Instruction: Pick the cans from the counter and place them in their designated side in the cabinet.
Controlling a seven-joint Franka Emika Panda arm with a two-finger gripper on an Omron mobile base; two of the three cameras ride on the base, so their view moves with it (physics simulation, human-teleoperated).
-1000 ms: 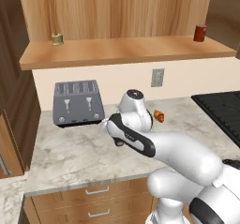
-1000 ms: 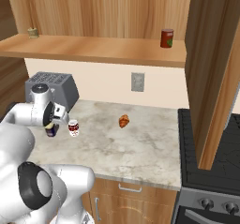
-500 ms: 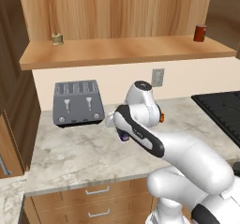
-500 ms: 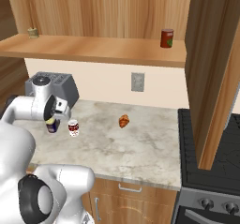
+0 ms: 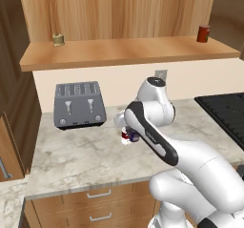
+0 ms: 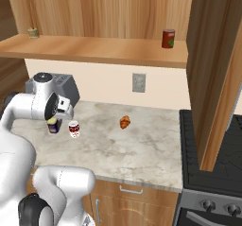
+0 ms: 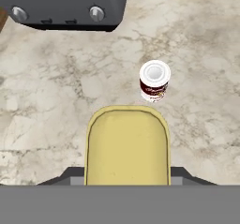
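Note:
My gripper (image 6: 54,120) is shut on the dark blue can (image 6: 53,126), whose yellow top (image 7: 127,145) sits large between the fingers in the hand view. The can hangs upright low over the counter (image 6: 137,147), just in front of the toaster. Next to it the red-and-white can (image 6: 73,128) (image 7: 154,81) stands upright on the counter, apart from the gripper. In the left base view my arm covers part of both cans (image 5: 129,136). Above, the cabinet's shelf board (image 5: 128,53) (image 6: 94,50) runs across the wall.
A grey toaster (image 5: 79,104) (image 6: 65,85) stands at the counter's back. A dark red can (image 5: 204,33) (image 6: 168,39) sits at the shelf's right end, an olive-tan can (image 5: 58,39) at its left. A croissant (image 6: 125,122) lies mid-counter. A black stove (image 6: 212,159) borders the right.
The arm's upper links have swung right and risen, and the hand has come up a little with the blue can in its grip. The red-and-white can has stayed put.

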